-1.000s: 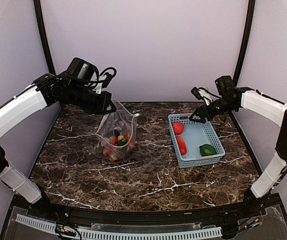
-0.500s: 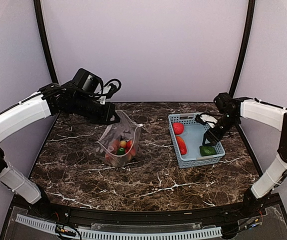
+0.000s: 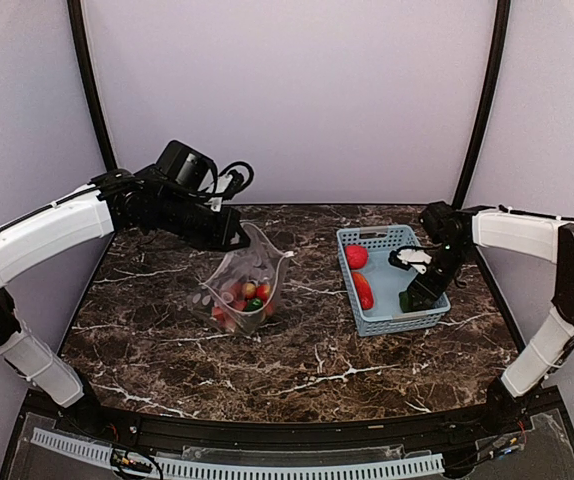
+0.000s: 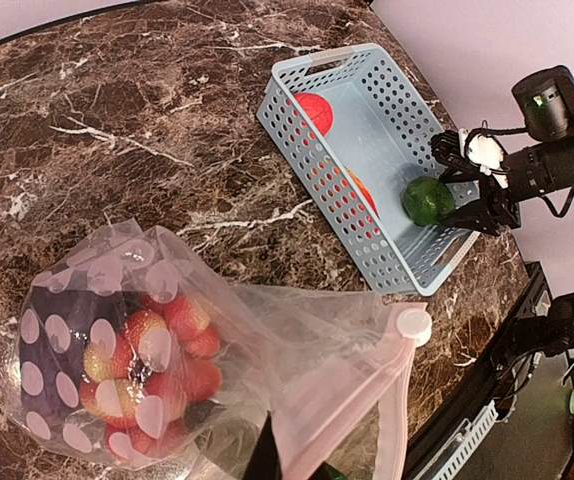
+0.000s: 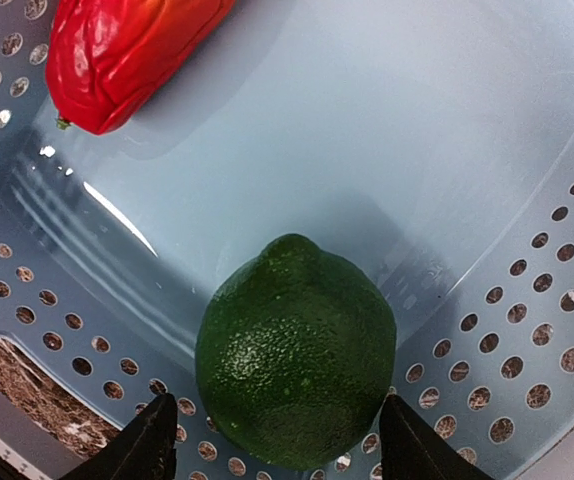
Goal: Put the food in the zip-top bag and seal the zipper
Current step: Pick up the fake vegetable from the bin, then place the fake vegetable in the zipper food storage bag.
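The zip-top bag, clear with pale spots, stands on the marble with red berries and other food inside. My left gripper is shut on its upper mouth edge. In the left wrist view the pale zipper runs to a round slider, and only a dark fingertip of the left gripper shows. My right gripper is down in the basket, open. Its fingers straddle the green avocado-like piece without closing on it. A red tomato and a red-orange pepper also lie in the basket.
The light-blue lattice basket sits right of the bag, its perforated wall close in front of the green piece. Dark marble table runs to a black front rail. Purple walls close in at the back and sides.
My right gripper came down from above the basket's far edge into the basket, around the green piece. The left arm carried the bag's mouth a little right and down.
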`<state>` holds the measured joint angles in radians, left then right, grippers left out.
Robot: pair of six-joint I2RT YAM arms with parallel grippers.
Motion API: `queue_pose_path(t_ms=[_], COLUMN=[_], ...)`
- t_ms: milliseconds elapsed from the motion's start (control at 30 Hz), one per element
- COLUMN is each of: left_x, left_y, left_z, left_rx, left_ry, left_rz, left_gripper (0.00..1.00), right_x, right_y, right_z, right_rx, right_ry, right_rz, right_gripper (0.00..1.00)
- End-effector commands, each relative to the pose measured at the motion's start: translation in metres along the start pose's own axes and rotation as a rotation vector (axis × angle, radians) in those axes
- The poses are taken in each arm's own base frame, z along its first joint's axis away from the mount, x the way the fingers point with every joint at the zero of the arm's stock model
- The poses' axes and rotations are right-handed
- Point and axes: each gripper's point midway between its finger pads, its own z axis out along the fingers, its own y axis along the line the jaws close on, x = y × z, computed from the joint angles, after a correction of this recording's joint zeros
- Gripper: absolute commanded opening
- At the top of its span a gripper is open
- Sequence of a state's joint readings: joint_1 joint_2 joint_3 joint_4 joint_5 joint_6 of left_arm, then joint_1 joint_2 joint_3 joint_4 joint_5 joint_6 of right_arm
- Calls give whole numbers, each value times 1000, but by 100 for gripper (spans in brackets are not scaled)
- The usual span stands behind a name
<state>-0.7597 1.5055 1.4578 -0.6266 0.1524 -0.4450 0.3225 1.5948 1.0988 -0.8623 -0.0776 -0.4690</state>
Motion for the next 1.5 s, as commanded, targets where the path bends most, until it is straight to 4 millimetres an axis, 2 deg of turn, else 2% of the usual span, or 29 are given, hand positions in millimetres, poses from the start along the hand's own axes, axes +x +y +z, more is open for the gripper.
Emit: queue_pose_path(t_ms=[0,267,367,433,500,633,833,933,1067,1167,1300,1467], left_x=[-1,-4,-7,-11,-14,-19,-32,-44,-57,-62,-63,-69], left_y=[-7,-15,-21,-25,-29,-34,-45,-50,-52,-56,-52,-53], left_z=[-5,2,4,4,3,5,8,9,8,7,12,17], left_rx=[27,64,86,102,111,118,153,169,167,176,158,170], left_ry=[-16,-26,-35,-44,-52,-62,-110,-151,-191,-202,-208,-233], left_rz=[21,20,12,6,0,-22,-81,-91,-110,-114,-128,-144], left_gripper=[1,1,1,1,1,1,1,1,1,1,1,1], right_x=[7,7,-2,-13,-27,-61,-120,-140,-157,-166,-180,-197], right_y=[0,-2,-1,-1,-2,4,50,80,108,121,140,170], right_z=[9,24,19,6,-13,-65,-154,-195,-239,-260,-273,-251], right_rx=[10,2,-9,-6,3,-3,-214,-342,-462,-565,-650,-689], right_ry=[45,72,41,-10,-76,-254,-602,-751,-906,-961,-986,-937], right_rz=[8,6,3,-14,-32,-83,-192,-259,-338,-367,-410,-459], right_gripper=[65,64,54,46,43,42,41,41,42,42,42,42])
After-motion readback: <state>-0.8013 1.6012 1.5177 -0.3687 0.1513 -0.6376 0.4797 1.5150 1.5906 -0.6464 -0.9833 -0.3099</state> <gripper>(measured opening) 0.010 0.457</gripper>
